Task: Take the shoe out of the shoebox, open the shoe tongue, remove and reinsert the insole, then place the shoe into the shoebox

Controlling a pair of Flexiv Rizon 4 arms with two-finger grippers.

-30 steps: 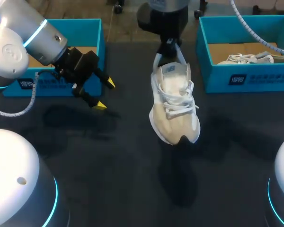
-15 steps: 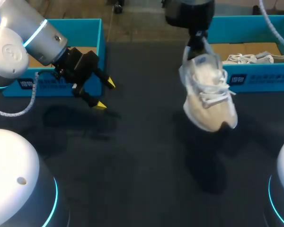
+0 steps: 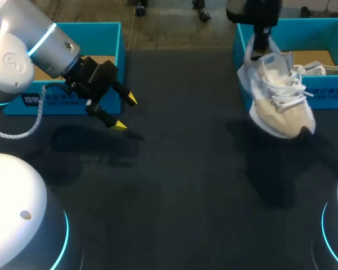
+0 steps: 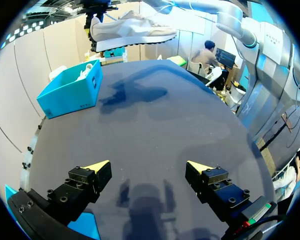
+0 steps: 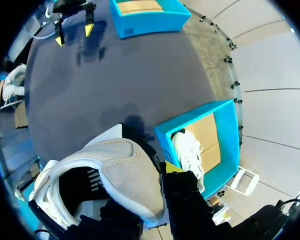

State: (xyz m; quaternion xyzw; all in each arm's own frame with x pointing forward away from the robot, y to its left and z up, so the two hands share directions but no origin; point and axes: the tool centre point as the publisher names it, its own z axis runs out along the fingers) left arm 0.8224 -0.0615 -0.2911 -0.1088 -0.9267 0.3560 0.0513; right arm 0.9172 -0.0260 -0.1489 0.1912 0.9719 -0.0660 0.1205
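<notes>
**A:** What sits nearest?

**B:** The left gripper (image 3: 125,112). It hangs above the left side of the dark table (image 3: 174,185) with its fingers spread wide and nothing between them. In its own wrist view, only bare tabletop lies under the 2 yellow tips.

**A:** And the shoe?

**B:** Further off, to the right. The shoe (image 3: 281,98) hangs in the air, heel up and toe tipped down, and its shadow falls on the tabletop below. The right gripper (image 3: 260,42) has it clamped by the heel. In the right wrist view, 1 yellow-tipped finger (image 5: 173,167) presses the outside of the heel collar, while the other is hidden by the shoe.

**A:** How does it look?

**B:** It is a low trainer with a cream-beige upper, white panels, white laces and a white sole. The lining inside is dark with pale stripes. From above it overlaps the near wall and left corner of the right shoebox (image 3: 310,34).

**A:** Counts?

**B:** 2 shoes: the held 1, and a second shoe (image 3: 321,68), equally pale, lying inside the right shoebox. 2 teal shoeboxes stand at the far edge, and the left shoebox (image 3: 101,39), like the right, is open-topped with a brown cardboard floor. 2 grippers.
</notes>
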